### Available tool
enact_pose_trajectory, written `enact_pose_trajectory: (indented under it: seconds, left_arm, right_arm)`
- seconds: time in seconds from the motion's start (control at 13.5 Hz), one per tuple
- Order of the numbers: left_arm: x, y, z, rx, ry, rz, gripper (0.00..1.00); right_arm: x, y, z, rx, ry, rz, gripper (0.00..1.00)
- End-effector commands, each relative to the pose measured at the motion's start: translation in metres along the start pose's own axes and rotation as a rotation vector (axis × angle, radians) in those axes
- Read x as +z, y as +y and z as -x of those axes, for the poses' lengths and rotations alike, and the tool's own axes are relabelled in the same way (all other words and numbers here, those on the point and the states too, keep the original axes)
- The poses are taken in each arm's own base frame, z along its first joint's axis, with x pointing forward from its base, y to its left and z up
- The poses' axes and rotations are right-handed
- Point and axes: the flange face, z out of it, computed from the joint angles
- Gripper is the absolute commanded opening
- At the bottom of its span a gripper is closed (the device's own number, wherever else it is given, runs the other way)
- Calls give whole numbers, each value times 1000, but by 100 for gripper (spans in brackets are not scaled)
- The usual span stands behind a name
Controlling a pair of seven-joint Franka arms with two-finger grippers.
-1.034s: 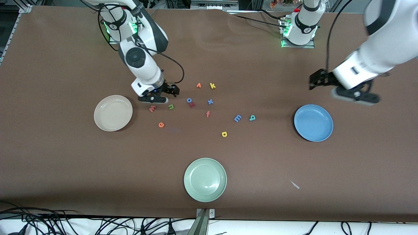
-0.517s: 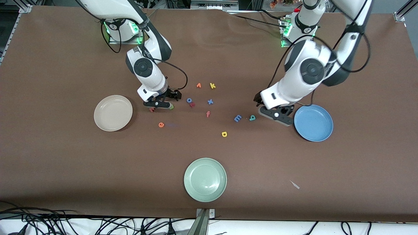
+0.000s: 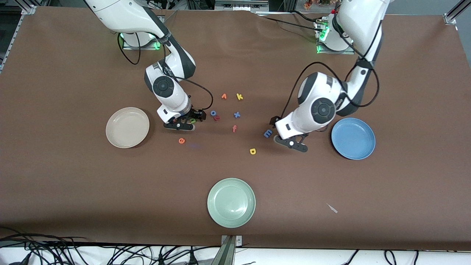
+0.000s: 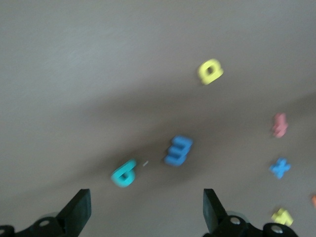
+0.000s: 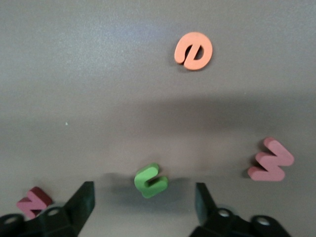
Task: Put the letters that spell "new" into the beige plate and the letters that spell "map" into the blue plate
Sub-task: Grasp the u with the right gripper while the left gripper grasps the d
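Note:
My right gripper [image 3: 186, 121] is low over the table and open, with the green "n" [image 5: 150, 180] lying between its fingertips [image 5: 84, 197]. The pinkish-red "w" [image 5: 271, 160] lies beside it, toward the beige plate [image 3: 127, 127]. The orange "e" [image 3: 181, 140] lies nearer the front camera. My left gripper [image 3: 285, 137] hangs open over the teal "a" [image 4: 124, 173], which it hides in the front view. The blue "m" [image 3: 268, 133] is next to the "a". The yellow "p" [image 3: 252, 151] lies nearer the camera. The blue plate [image 3: 353, 138] sits toward the left arm's end.
A pale green plate [image 3: 231, 202] sits near the front edge. Loose letters lie mid-table: yellow "k" [image 3: 239, 96], an orange letter [image 3: 223, 96], blue "x" [image 3: 237, 115], blue "o" [image 3: 213, 113] touching a small red letter [image 3: 217, 118], and "f" [image 3: 234, 128]. A white scrap [image 3: 332, 208] lies near the front.
My left arm has swung in from the blue plate's end and come down over the "a" and "m". My right gripper has shifted from beside the "w" and come down around the "n".

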Motion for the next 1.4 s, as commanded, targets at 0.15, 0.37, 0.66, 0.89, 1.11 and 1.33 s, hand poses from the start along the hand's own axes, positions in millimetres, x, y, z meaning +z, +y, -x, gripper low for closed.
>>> enact_pose_trajectory:
  seconds: [0.15,0.37,0.66,0.89,1.11,1.33]
  left_arm:
    - [50,35,-39,-64,119,-14,100]
    - [52,37,-56,-92,213,-15,100]
    - [66,67,-62,-99,249,-12,99]
    - [85,83,-62,-124,271,-29,98]
    - [95,81,-61,-120,261,-41,95]
    - [103,78,-62,-112,269,-47,74]
  right_arm:
    - [7,0,-8,-5,1,7,72]
    - [10,0,-7,-4,-5,10,61]
    - [11,-1,-5,-7,-8,12,50]
    - [12,-2,-4,-8,-9,13,41]
    - [16,-1,-3,-6,-14,16,35]
    - [15,-2,-4,-5,-12,14,31]
